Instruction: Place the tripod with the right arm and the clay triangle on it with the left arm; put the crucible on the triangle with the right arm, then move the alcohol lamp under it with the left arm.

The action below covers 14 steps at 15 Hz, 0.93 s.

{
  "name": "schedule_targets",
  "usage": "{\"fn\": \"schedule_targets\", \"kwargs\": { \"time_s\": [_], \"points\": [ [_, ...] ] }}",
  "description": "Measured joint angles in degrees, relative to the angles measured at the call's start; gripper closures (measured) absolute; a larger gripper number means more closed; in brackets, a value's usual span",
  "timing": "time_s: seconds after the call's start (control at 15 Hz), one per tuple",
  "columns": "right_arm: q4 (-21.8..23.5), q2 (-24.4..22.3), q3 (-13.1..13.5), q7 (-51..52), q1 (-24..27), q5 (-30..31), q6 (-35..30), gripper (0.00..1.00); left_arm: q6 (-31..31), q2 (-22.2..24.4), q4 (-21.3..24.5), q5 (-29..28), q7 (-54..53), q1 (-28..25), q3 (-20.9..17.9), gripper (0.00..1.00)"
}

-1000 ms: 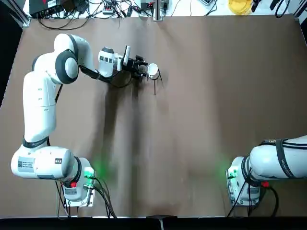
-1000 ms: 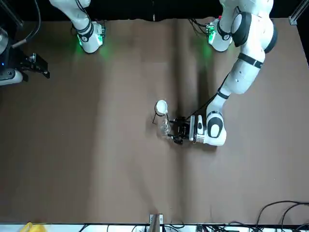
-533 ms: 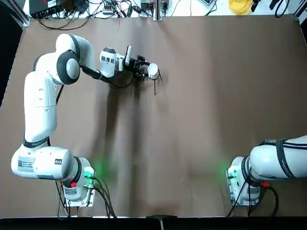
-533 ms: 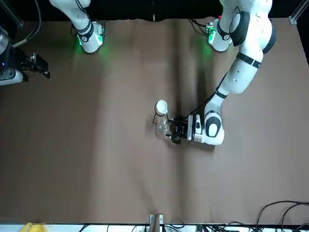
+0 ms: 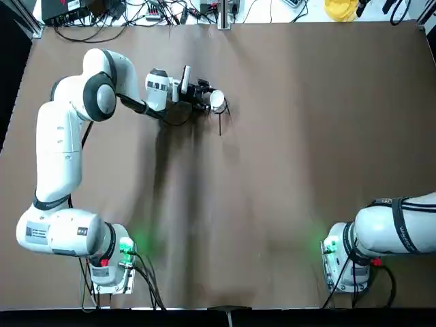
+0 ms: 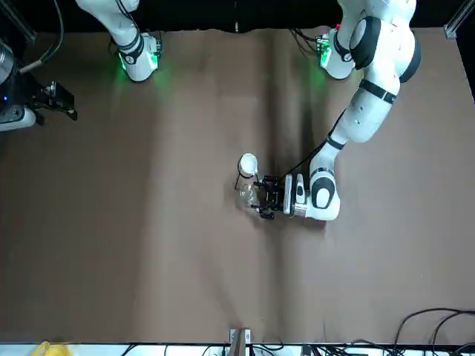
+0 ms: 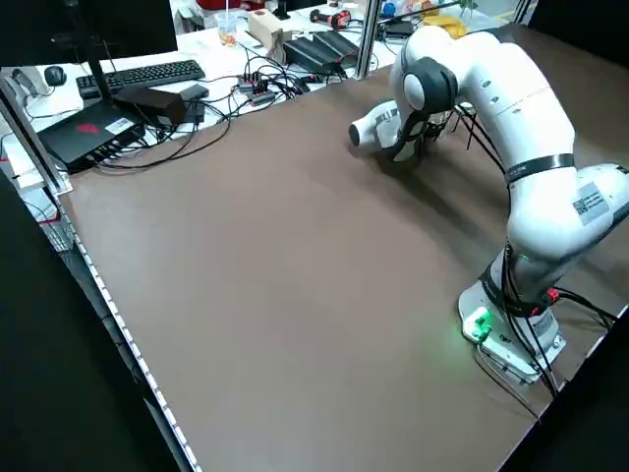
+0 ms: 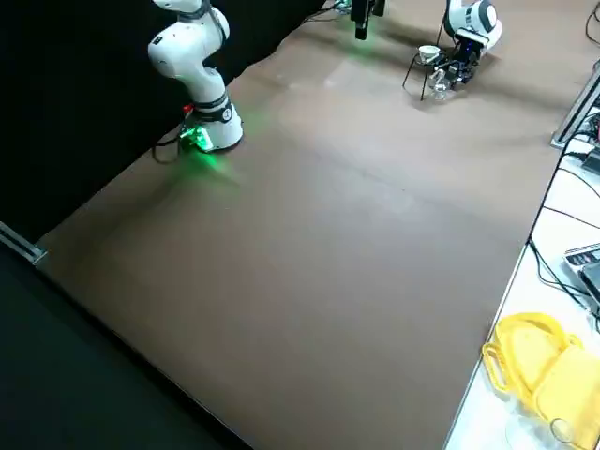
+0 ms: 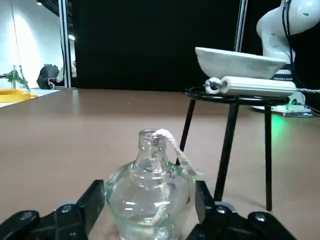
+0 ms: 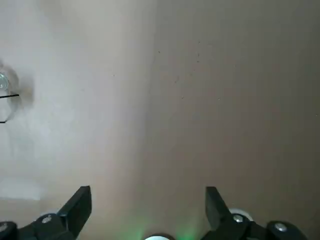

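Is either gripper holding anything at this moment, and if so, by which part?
The left gripper holds the alcohol lamp by the sides of its round glass belly, beside the tripod. The right gripper is open and empty.

Brown table [image 5: 306, 157] bears tripod [image 6: 247, 178], alcohol lamp [image 9: 150, 195].

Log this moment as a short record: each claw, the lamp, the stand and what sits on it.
left claw: shut on the alcohol lamp, beside the tripod
right claw: open, empty, parked near its base
tripod: upright on the table
clay triangle: on the ring
crucible: on the triangle
lamp position: not yet under the crucible
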<state>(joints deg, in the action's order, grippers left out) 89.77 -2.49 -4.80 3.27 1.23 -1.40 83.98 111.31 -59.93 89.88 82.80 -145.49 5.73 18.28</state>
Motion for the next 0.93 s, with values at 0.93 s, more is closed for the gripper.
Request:
{"fn": "schedule_targets", "kwargs": {
  "time_s": [0.93],
  "points": [
    [0.00, 0.00, -0.27, 0.05, -0.13, 0.00, 0.02, 0.00, 0.01, 0.11, -0.87, -0.01, 1.90, -1.46, -0.43, 0.01]
  ]
}}
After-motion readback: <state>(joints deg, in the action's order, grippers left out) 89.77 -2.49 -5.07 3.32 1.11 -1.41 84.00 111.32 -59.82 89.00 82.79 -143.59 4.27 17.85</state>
